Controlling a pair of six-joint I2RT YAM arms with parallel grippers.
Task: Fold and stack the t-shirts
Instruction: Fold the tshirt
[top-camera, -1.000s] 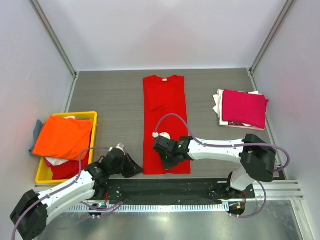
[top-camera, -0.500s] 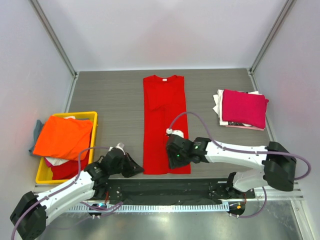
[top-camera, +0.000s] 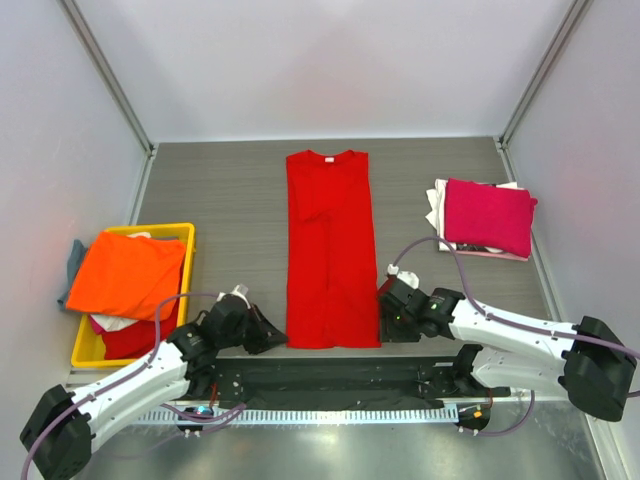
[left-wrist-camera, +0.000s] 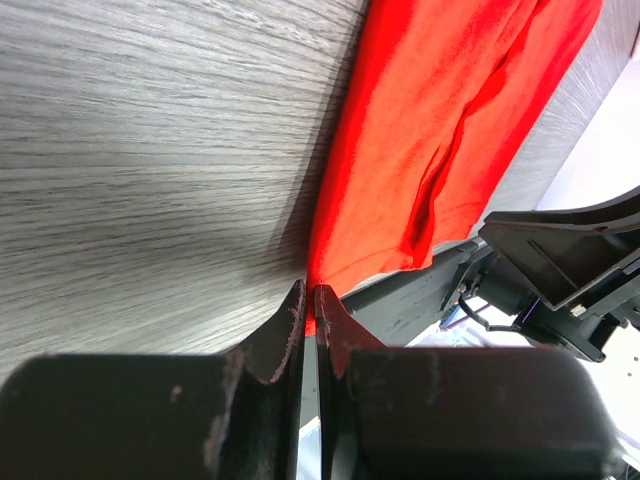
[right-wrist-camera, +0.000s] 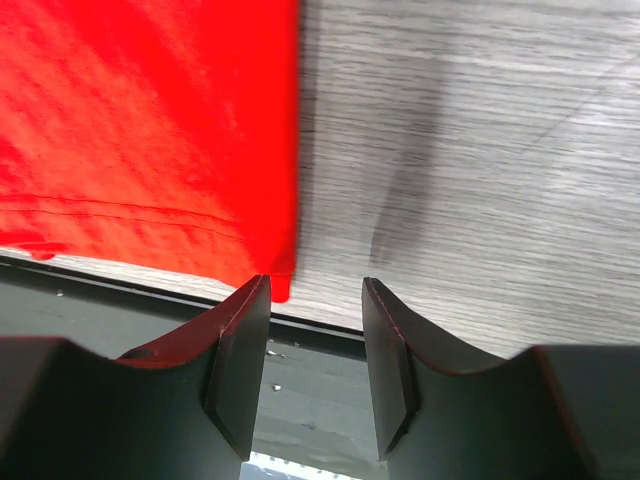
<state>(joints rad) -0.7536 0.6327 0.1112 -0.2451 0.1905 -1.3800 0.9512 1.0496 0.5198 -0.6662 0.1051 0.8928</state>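
The red shirt (top-camera: 330, 250) is laid as a long narrow strip down the middle of the worktop (top-camera: 220, 190), collar toward the far edge and hem at the near edge. It is judged light, limp and prone to sliding or unfolding, so it is best pinched through all layers at the two hem corners. The right gripper (right-wrist-camera: 315, 290) is held half open and empty, just beside the near right hem corner. The left gripper (left-wrist-camera: 308, 300) is closed at the near left corner; whether cloth is caught cannot be told. Bare worktop is left on both sides of the strip, with folded shirts (top-camera: 485, 215) by the right edge and a yellow crate (top-camera: 185, 235) at the left edge.
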